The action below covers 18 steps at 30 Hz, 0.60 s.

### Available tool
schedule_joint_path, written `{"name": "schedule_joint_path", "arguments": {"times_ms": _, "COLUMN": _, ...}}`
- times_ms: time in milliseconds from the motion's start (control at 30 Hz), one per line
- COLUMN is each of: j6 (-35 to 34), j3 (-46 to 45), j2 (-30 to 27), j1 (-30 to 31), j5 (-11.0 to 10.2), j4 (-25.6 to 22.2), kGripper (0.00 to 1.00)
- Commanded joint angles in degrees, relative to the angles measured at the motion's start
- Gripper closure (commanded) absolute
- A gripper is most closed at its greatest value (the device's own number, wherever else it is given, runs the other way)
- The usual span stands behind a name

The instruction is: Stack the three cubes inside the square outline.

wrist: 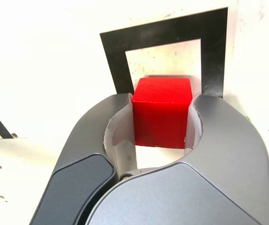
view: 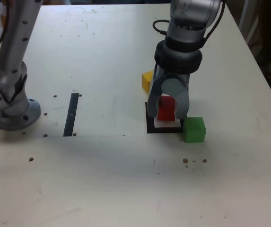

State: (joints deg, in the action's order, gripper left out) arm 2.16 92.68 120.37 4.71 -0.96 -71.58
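Red cube (wrist: 161, 115) sits clamped between the two fingers of my gripper (wrist: 163, 97), its sides against both pads. I have it at the black square outline (view: 150, 125), over the pale middle as the exterior view shows it; whether it touches the table (view: 102, 179), I cannot tell. The green cube (view: 194, 129) lies at the outline's corner on the exterior view's right. Behind my gripper, the yellow cube (view: 146, 81) shows only in part, just beyond the outline.
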Motion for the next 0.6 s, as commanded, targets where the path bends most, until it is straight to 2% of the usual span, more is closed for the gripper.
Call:
{"name": "schedule_joint_path", "arguments": {"times_ms": 0, "j6": 0.22, "j3": 0.12, "j2": 0.04, "j1": -0.19, "j5": -0.09, "j4": 0.3, "kGripper": 0.69}}
{"name": "schedule_joint_path", "arguments": {"times_ms": 333, "j6": 0.59, "j3": -1.37, "j2": 0.94, "j1": -0.81, "j5": -0.32, "j4": 2.67, "kGripper": 0.6}}
{"name": "schedule_joint_path", "arguments": {"times_ms": 467, "j6": 0.74, "j3": -1.8, "j2": 1.16, "j1": -1.11, "j5": -0.33, "j4": 2.56, "kGripper": 0.47}}
{"name": "schedule_joint_path", "arguments": {"times_ms": 567, "j6": 0.78, "j3": -1.96, "j2": 1.03, "j1": -1.2, "j5": -0.35, "j4": 2.45, "kGripper": 0.31}}
